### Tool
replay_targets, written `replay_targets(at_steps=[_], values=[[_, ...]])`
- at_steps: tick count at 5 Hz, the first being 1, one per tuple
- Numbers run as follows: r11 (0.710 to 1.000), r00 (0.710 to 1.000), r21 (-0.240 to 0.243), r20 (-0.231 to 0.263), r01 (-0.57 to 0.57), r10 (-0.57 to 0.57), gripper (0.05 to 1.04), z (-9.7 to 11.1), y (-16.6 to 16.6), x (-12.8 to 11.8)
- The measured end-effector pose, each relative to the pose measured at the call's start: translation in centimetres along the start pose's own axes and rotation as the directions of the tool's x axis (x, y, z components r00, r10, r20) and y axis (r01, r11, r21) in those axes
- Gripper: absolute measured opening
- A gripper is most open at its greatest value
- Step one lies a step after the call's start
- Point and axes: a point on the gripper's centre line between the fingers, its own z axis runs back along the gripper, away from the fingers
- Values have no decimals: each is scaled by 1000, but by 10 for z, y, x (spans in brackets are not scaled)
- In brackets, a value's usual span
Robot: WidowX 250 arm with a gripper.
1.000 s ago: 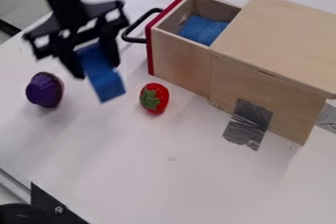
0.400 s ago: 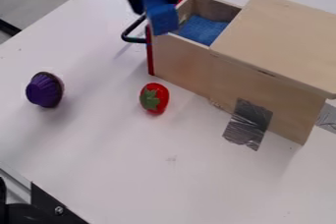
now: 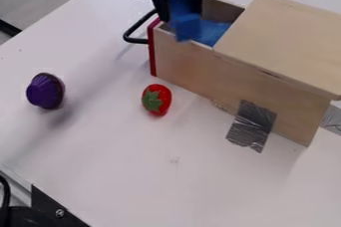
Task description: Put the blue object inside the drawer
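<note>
At the upper centre of the frame, one blue block (image 3: 188,27), held between the fingers of one gripper (image 3: 180,15), over one open drawer (image 3: 174,56). The block has shifted rightward from above the table (image 3: 120,146); release is probably near. Inside, one blue pad (image 3: 213,31); centre left, one strawberry (image 3: 158,97); far left, one purple toy (image 3: 44,91); right, one wooden cabinet (image 3: 286,42).

No readable text, label, number or sign appears on anything here.
</note>
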Motion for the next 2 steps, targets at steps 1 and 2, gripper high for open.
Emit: replay_targets(at_steps=[1,2], values=[[1000,1000,-2,1,2,-2,591,-10,-9,5],[1000,1000,-20,-4,-1,1,591,-10,-18,11]])
